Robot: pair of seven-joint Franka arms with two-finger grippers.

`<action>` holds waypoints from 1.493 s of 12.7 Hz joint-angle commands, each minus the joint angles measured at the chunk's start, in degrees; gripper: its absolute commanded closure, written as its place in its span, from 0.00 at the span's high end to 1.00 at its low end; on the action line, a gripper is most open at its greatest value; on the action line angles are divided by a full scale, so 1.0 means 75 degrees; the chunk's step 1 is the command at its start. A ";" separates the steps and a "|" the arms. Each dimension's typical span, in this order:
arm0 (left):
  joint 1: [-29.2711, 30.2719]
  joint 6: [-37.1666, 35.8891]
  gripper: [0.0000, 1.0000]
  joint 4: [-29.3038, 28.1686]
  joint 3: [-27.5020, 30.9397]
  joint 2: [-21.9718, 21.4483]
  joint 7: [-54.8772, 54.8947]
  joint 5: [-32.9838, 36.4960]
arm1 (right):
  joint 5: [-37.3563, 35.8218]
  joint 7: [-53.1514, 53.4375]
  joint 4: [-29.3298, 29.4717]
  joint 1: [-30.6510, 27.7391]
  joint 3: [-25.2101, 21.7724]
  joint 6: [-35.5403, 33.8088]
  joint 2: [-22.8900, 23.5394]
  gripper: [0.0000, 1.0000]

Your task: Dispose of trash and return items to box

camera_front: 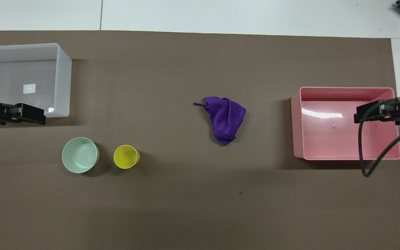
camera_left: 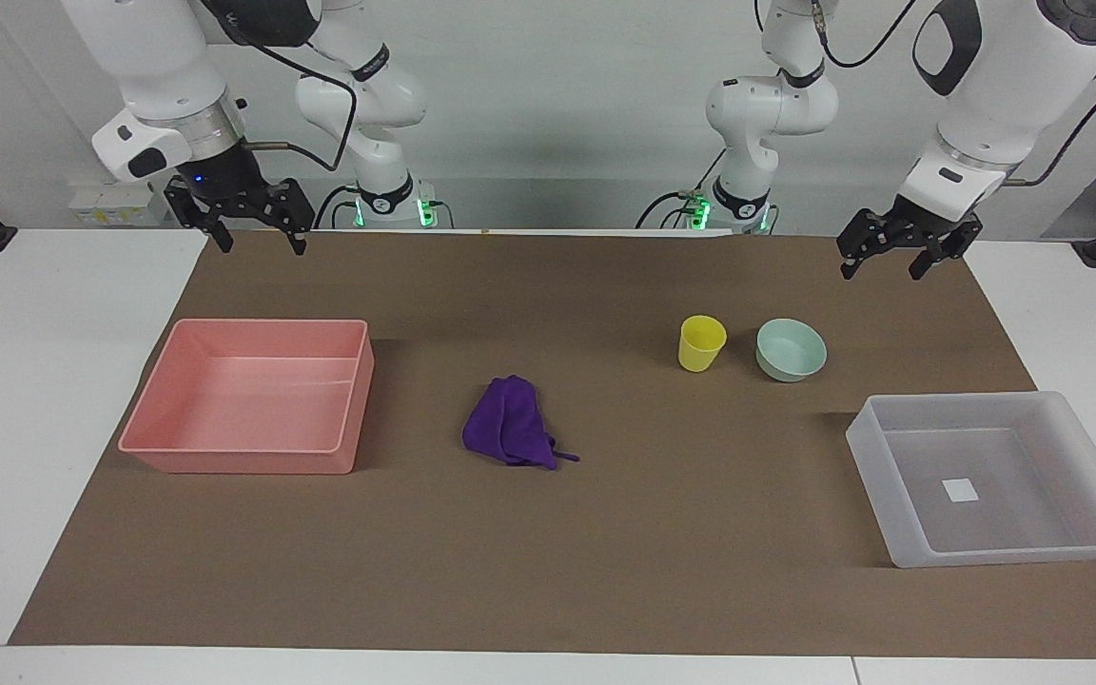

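Note:
The purple cloth [camera_left: 510,433] [camera_front: 226,119] lies crumpled in the middle of the brown mat. The yellow cup [camera_left: 701,344] [camera_front: 126,157] stands upright beside the mint-green bowl [camera_left: 791,349] [camera_front: 80,159], toward the left arm's end. The translucent box [camera_left: 890,533] [camera_front: 64,80], empty but for its white sticker, sits farther from the robots than the bowl. My left gripper [camera_left: 881,268] [camera_front: 35,116] is open and empty, raised at the left arm's end. My right gripper [camera_left: 261,243] [camera_front: 363,114] is open and empty, raised at the right arm's end.
An empty pink bin [camera_left: 244,457] [camera_front: 297,121] sits on the mat toward the right arm's end, beside the cloth. The brown mat [camera_left: 700,571] covers most of the white table. A black cable [camera_front: 370,166] hangs from the right arm.

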 commanded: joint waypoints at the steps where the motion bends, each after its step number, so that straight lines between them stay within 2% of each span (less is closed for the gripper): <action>1: 0.0096 -0.0179 1.00 0.0155 -0.0037 0.0066 0.0132 0.0040 | -0.0064 -0.0074 -0.0002 -0.0042 0.0041 -0.0099 -0.0028 1.00; 5: 0.0178 -0.0225 1.00 0.0167 -0.0026 0.0054 0.0120 0.0016 | -0.0040 -0.0039 -0.0002 -0.0042 0.0041 -0.0099 -0.0028 1.00; 7: 0.0399 -0.0494 1.00 0.0027 -0.0026 0.0101 0.0050 -0.0053 | -0.0040 -0.0003 -0.0258 -0.0030 0.0052 -0.0017 -0.0132 1.00; 9: 0.0705 -0.0658 1.00 -0.0276 -0.0026 0.0206 0.0143 -0.0230 | 0.0041 -0.0120 -0.0552 -0.0042 0.0053 0.0369 -0.0262 1.00; 10: 0.0717 -0.0566 1.00 -0.0754 -0.0037 0.0172 0.0236 -0.0230 | 0.0053 -0.0109 -0.0587 -0.0019 0.0064 0.0428 -0.0274 1.00; 12: 0.0822 0.0215 1.00 -0.1937 -0.0037 0.0043 0.0296 -0.0288 | 0.0054 -0.0144 -0.1065 0.0040 0.0122 0.0987 -0.0448 1.00; 13: 0.0834 0.0637 1.00 -0.2476 -0.0026 0.0019 0.0296 -0.0288 | 0.0065 -0.0109 -0.1254 0.0330 0.0146 0.1328 -0.0461 1.00; 15: 0.0834 0.1877 1.00 -0.3473 -0.0037 -0.0051 0.0307 -0.0393 | 0.0065 -0.0062 -0.1326 0.0497 0.0158 0.1611 -0.0333 1.00; 17: 0.0788 0.3225 1.00 -0.4329 -0.0037 0.0019 0.0528 -0.0546 | 0.0147 0.0008 -0.1349 0.0835 0.0181 0.1961 -0.0041 1.00; 19: 0.0858 0.4002 1.00 -0.4765 -0.0037 0.0159 0.0892 -0.0616 | 0.0147 0.0450 -0.1641 0.1350 0.0170 0.2884 0.0415 1.00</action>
